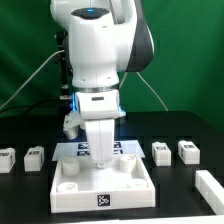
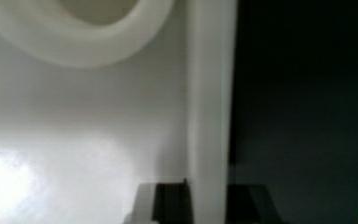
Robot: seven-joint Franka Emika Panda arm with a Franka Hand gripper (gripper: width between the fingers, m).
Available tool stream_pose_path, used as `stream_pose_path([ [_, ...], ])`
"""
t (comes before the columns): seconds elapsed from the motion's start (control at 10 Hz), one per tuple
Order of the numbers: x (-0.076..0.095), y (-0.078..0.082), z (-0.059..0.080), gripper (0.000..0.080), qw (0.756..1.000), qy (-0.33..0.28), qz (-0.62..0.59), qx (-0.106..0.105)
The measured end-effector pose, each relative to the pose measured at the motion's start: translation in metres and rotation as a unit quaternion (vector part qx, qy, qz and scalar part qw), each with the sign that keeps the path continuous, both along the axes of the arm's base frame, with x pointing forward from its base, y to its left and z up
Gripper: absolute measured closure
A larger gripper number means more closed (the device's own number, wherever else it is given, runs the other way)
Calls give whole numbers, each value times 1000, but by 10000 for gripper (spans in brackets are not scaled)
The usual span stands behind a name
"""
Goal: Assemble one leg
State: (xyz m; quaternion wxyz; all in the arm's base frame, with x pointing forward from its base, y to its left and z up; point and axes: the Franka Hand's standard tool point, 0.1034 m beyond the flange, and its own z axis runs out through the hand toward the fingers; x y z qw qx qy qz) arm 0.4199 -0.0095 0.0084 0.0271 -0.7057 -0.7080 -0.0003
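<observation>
The large white square plate point(image 1: 135, 188) with round corner sockets lies at the front middle of the table. My gripper point(image 1: 100, 160) reaches straight down onto its far edge. In the wrist view my gripper point(image 2: 210, 190) has one dark finger point(image 2: 169, 205) on each side of the plate's raised rim point(image 2: 208, 100), both seeming to touch it. A round socket point(image 2: 105, 20) shows on the plate's surface. Small white legs lie on the table: two at the exterior view's left point(image 1: 8, 158) point(image 1: 35, 157) and two at its right point(image 1: 160, 152) point(image 1: 188, 150). No leg is held.
The marker board point(image 1: 122, 150) lies flat just behind the plate, partly hidden by my gripper. Another white piece point(image 1: 210, 185) lies at the exterior view's far right, cut off by the frame. Cables hang behind the arm.
</observation>
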Motion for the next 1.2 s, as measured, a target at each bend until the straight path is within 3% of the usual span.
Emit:
stream_pose_path([
  [0.6, 56, 66, -1, 739, 999, -22, -20, 20],
  [0.8, 67, 84, -1, 739, 999, -28, -24, 23],
  [1.2, 71, 84, -1, 739, 1000, -23, -17, 12],
])
